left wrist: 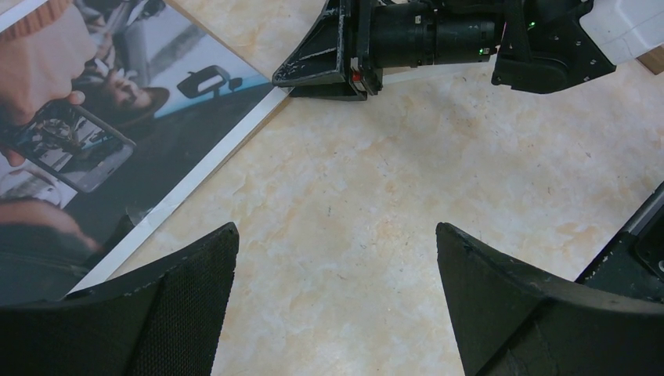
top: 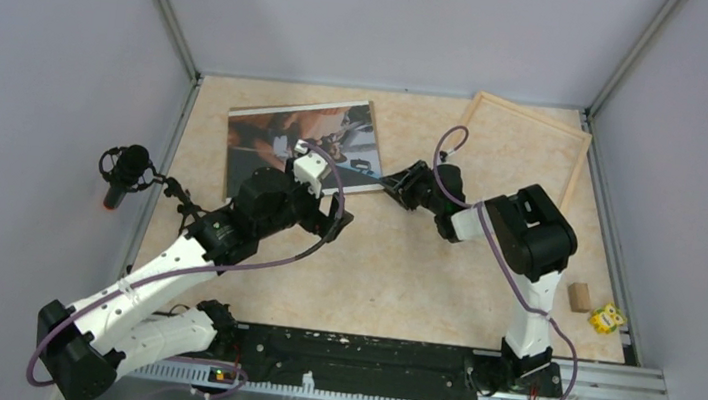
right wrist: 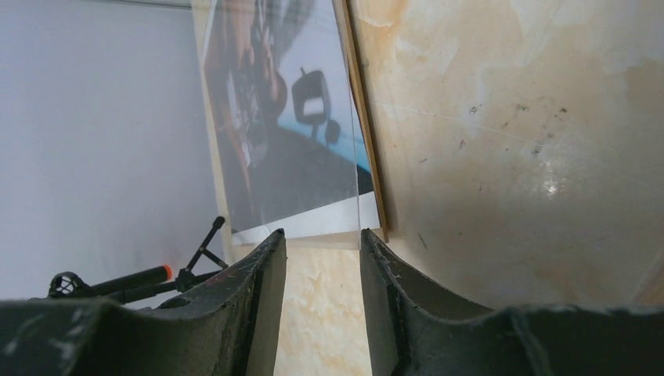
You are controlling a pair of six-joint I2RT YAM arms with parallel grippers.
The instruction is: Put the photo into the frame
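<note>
The photo [top: 302, 139] lies face up at the back left of the table, dark with orange-brown and white patches and a white border. It also shows in the left wrist view [left wrist: 94, 133] and the right wrist view [right wrist: 274, 133]. The frame [top: 527, 144], thin pale wooden strips, lies at the back right, apart from the photo. My right gripper [top: 394, 184] is low at the photo's near right corner, its jaws narrowly open with the corner just beyond the fingertips [right wrist: 270, 251]. My left gripper [top: 333, 220] is wide open and empty above bare table, in front of the photo [left wrist: 337, 235].
A thin brown board edge [right wrist: 364, 117] shows along the photo's side, under it. A microphone on a stand [top: 127, 169] sits by the left wall. A small cork block [top: 578, 296] and a yellow toy [top: 606, 317] lie at the right front. A metal rail [top: 602, 374] runs along the near edge.
</note>
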